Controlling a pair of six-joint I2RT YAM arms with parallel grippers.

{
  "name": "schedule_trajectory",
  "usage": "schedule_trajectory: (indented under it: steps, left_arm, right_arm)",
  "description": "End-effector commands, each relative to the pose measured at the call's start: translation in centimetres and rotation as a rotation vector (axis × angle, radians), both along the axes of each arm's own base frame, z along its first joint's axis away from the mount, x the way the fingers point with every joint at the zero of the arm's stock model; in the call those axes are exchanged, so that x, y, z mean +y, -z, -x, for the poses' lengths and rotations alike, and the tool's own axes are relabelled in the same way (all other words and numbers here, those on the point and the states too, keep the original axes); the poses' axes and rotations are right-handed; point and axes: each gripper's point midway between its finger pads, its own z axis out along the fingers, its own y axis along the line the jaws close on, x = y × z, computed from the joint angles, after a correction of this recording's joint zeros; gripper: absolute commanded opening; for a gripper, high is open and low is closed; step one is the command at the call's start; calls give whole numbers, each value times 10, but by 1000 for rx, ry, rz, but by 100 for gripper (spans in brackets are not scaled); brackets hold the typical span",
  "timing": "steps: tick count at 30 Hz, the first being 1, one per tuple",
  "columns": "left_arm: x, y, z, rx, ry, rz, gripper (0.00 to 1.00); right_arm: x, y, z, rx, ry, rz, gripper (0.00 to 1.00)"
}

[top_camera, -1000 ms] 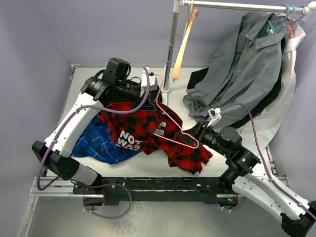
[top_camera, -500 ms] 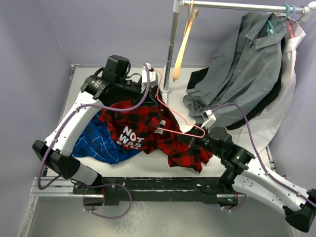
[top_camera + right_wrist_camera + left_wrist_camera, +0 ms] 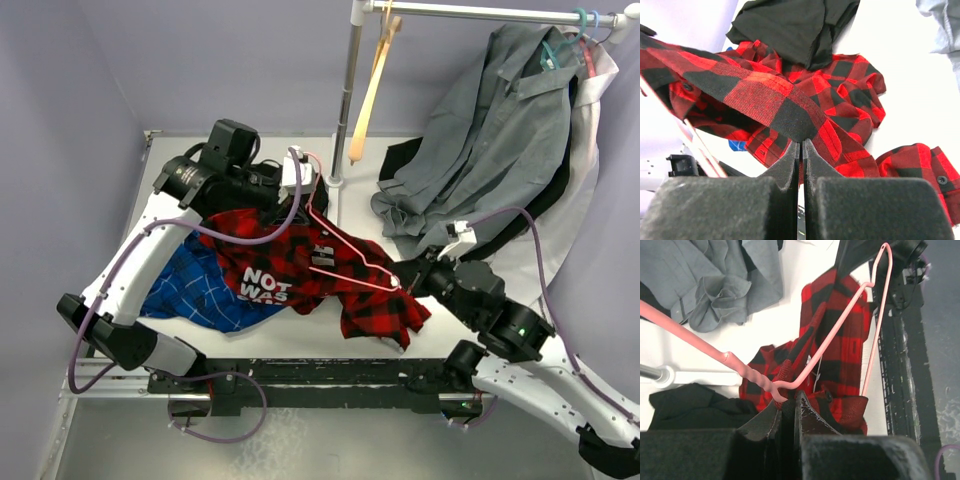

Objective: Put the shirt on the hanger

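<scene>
**Shirt being threaded onto a hanger held between two arms.** At the lower right of the overhead view, the right gripper (image 3: 801, 144) has its jaws pressed together on a fold of the shirt (image 3: 290, 250). The right wrist view shows a band of red-and-black check pulled taut from that pinch toward the upper left. This hold appears meant to lift and spread the cloth so that an opening is offered to the frame.

The rest of the shirt lies crumpled at the centre of the table (image 3: 290, 335), white lettering upward. It partly covers a blue checked shirt (image 3: 195, 290) at centre left.

Above the centre, the left gripper (image 3: 788, 407) is clamped on the hanger (image 3: 690, 333) at the twisted neck, where hook meets frame. Gripping there probably leaves both thin pink shoulders free to enter the garment. The frame slants from that grip across the shirt toward the right gripper. Its far corner lies close to the pinched fold, and cloth drapes over part of it. Whether a shoulder is already inside the shirt cannot be told. The dressing step is judged under way, not complete.

Farther back, at the upper right, a grey shirt (image 3: 490, 140) hangs from the rail (image 3: 480, 12), its tail spilling onto the table. A wooden hanger (image 3: 372, 85) hangs at top centre, and a black garment (image 3: 790, 25) lies beyond the shirt.
</scene>
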Motion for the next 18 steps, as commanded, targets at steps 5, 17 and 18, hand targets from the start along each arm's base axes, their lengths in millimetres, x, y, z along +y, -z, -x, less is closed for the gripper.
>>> schedule_trajectory:
  steps: [5,17,18]
  left_arm:
    - [17,-12,-26,-231,-152,-91,0]
    - [29,-36,-63,-471,-359,-134,0]
    - [32,-36,-66,-495,-375,-156,0]
  right_arm:
    - [-26,-12,-3,-29,68,127,0]
    - [-22,-6,0,34,31,197,0]
    - [-23,-7,0,42,32,211,0]
